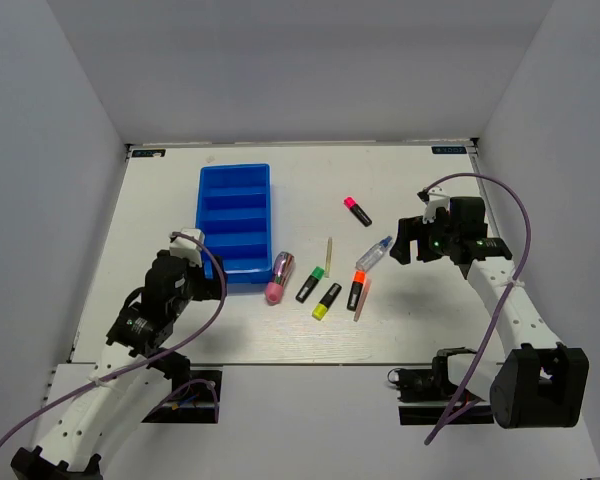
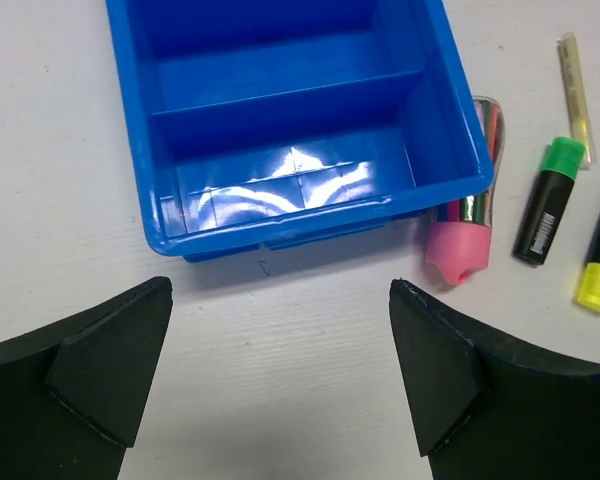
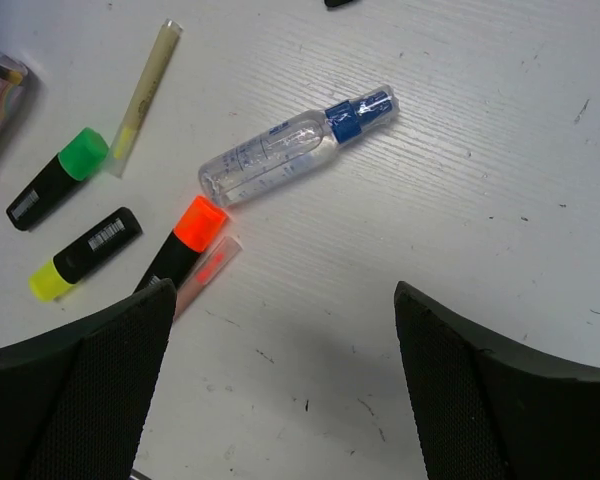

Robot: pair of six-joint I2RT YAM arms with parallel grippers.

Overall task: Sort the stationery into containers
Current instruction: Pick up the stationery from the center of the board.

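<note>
The blue tray (image 1: 202, 215) (image 2: 140, 150) lies left of centre, and the compartments I can see hold nothing. My left gripper (image 1: 205, 262) (image 2: 280, 370) hovers open over bare table just short of its near end. Right of the tray lie a fat pink marker (image 1: 279, 278) (image 2: 465, 225), a green highlighter (image 1: 310, 284) (image 3: 55, 180), a yellow highlighter (image 1: 327, 301) (image 3: 85, 255) and an orange highlighter (image 1: 356, 290) (image 3: 185, 240). A clear blue-capped tube (image 1: 374, 254) (image 3: 295, 150) lies ahead of my right gripper (image 1: 410, 245) (image 3: 280, 370), which is open and holds nothing.
A pink highlighter (image 1: 357, 211) lies apart toward the back. A thin yellowish stick (image 1: 328, 253) (image 3: 142, 95) and a thin orange stick (image 1: 362, 300) (image 3: 208, 270) rest among the highlighters. White walls close in the table on three sides.
</note>
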